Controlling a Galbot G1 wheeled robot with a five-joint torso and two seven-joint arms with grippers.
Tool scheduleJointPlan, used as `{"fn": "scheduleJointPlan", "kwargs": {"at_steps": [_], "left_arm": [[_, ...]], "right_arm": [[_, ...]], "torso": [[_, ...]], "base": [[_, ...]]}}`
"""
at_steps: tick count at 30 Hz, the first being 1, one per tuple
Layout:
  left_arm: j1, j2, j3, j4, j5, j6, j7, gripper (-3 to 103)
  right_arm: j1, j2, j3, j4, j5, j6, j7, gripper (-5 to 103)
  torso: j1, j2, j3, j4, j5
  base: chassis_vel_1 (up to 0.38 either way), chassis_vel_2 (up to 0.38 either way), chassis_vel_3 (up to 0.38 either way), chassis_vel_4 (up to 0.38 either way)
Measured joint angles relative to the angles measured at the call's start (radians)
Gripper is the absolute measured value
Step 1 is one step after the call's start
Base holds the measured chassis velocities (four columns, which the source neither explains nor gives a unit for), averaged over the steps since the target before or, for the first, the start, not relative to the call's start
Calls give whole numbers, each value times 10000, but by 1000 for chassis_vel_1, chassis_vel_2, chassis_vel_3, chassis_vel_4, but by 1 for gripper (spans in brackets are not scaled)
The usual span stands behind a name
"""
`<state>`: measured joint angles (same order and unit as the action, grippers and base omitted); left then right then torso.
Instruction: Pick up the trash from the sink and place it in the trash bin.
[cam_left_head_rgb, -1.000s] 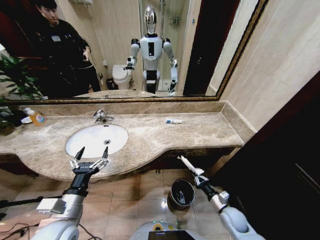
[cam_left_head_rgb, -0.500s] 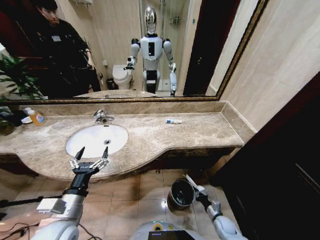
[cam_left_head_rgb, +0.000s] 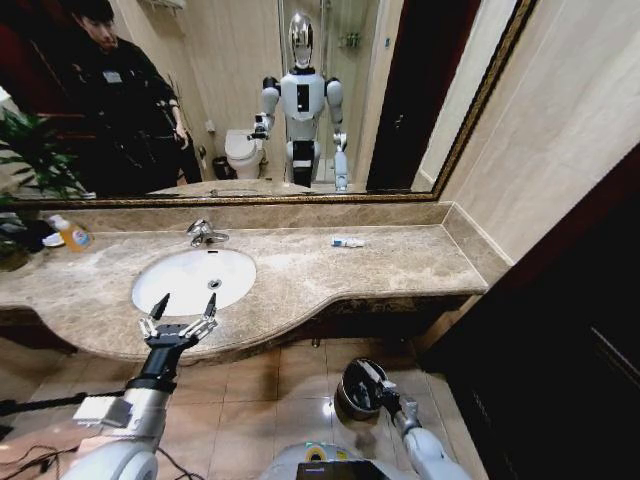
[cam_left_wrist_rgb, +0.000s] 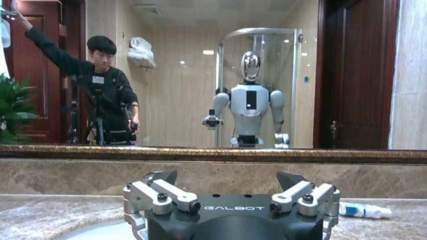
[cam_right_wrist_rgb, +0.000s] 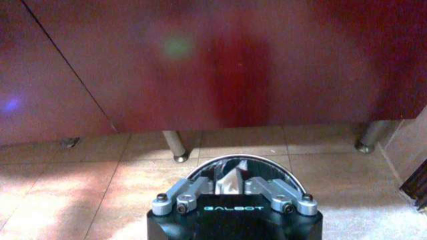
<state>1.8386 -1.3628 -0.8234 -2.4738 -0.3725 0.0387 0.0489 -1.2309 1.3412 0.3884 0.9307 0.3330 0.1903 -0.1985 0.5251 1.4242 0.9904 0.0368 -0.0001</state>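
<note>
Looking down from our head camera, we face a beige marble table (cam_left_head_rgb: 330, 270) holding a white oval sink (cam_left_head_rgb: 193, 279) with a chrome faucet (cam_left_head_rgb: 203, 234) at its far rim. Our left end effector (cam_left_head_rgb: 181, 313) hovers at the near edge of the sink, its two dark-tipped fingers (cam_left_head_rgb: 159, 304) spread wide and released, gripping nothing. Our right end effector (cam_left_head_rgb: 372, 377) hangs low by the tiled floor, directly over the mouth of the trash bin (cam_left_head_rgb: 352, 392), a small dark round bin with a shiny rim standing below the table's front edge. In the right wrist view, the right end effector (cam_right_wrist_rgb: 234, 182) has its fingers close together on a pale piece of trash (cam_right_wrist_rgb: 233, 180), held just above the bin's rim (cam_right_wrist_rgb: 267, 162). A small white and blue tube (cam_left_head_rgb: 347, 242) lies flat on the table well to the right of the sink, near the mirror; in the left wrist view this tube (cam_left_wrist_rgb: 363, 210) lies beyond our left end effector (cam_left_wrist_rgb: 229, 188). A small bottle of orange liquid (cam_left_head_rgb: 72, 235) stands at the far left of the table.
</note>
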Motion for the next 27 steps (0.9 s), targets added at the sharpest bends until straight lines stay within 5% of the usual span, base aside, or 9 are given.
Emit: {"fn": "scheduleJointPlan", "kwargs": {"at_steps": [19,27], "left_arm": [[0,0,0,0,0,0,0,100],[0,0,0,0,0,0,0,100]], "right_arm": [[-93,218,5,24,-46,73,101,90],[-170,288,43,116,-62,117,180,100]], "torso": [[0,0,0,0,2],[0,0,0,0,1]], "base": [[0,0,0,0],[0,0,0,0]]}}
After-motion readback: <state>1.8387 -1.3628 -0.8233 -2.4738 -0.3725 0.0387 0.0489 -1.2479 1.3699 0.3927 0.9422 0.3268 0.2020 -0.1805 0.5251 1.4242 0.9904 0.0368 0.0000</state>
